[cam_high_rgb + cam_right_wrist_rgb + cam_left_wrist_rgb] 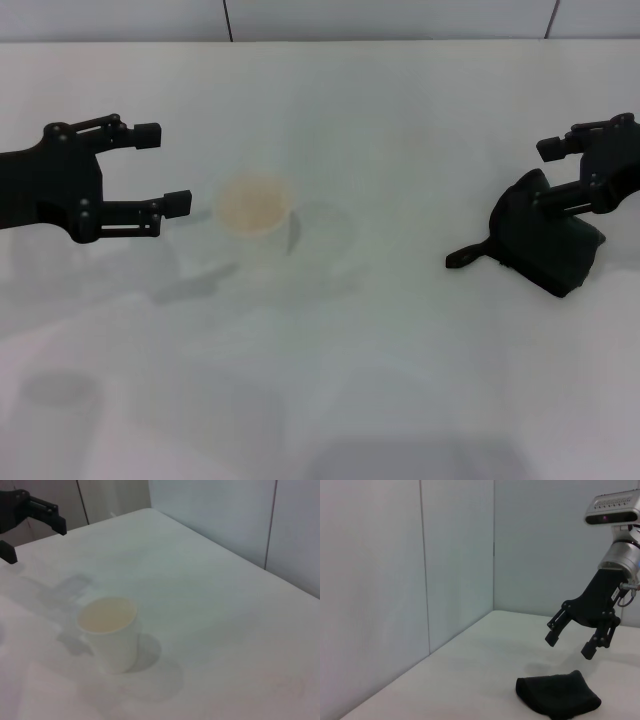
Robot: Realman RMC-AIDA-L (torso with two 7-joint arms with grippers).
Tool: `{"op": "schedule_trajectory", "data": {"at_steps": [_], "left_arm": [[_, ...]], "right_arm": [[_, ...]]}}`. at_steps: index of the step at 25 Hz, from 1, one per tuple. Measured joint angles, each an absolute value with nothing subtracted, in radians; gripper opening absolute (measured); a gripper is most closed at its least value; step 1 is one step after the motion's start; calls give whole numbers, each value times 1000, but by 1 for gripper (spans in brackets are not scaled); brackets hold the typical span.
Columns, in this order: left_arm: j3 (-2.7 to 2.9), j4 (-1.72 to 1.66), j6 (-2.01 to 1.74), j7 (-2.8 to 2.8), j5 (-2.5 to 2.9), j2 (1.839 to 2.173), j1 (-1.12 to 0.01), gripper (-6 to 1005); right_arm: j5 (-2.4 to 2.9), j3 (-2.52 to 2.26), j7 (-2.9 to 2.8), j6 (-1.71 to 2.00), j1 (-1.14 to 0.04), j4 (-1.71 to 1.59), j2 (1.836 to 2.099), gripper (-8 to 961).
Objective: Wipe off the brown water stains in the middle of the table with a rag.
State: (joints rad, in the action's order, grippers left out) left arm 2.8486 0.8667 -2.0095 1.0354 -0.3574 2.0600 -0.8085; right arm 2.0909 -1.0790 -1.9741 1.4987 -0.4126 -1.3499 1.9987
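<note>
Right now the right gripper has its two fingers spread apart, and nothing is held between them. From the head camera its lower finger seems to sit right at the top of the rag. But the left wrist camera shows that same gripper up in the air, with a clear gap of bare table between its fingertips and the rag lying flat below. The rag is a dark, soft lump on the right side of the table. A thin strap loop sticks out from it toward the middle of the table. The left gripper is over on the left side, well apart from the rag. Its fingers are wide apart too and hold nothing, and they point toward the cup. The cup is a pale round one and stands upright near the middle of the table, just beside the left fingertips. It looks light orange inside when seen from the right wrist camera. I cannot make out any brown stains on the white table in these views.
</note>
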Motion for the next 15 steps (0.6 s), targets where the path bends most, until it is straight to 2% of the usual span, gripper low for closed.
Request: {"op": "schedule_trajectory", "data": {"at_steps": [15], "left_arm": [[2849,867,-2009,1035,-357,2059,-810,884]], "right_arm": [[2100,-1078,-1974,1498,-414,-1350,1999,829]]}}
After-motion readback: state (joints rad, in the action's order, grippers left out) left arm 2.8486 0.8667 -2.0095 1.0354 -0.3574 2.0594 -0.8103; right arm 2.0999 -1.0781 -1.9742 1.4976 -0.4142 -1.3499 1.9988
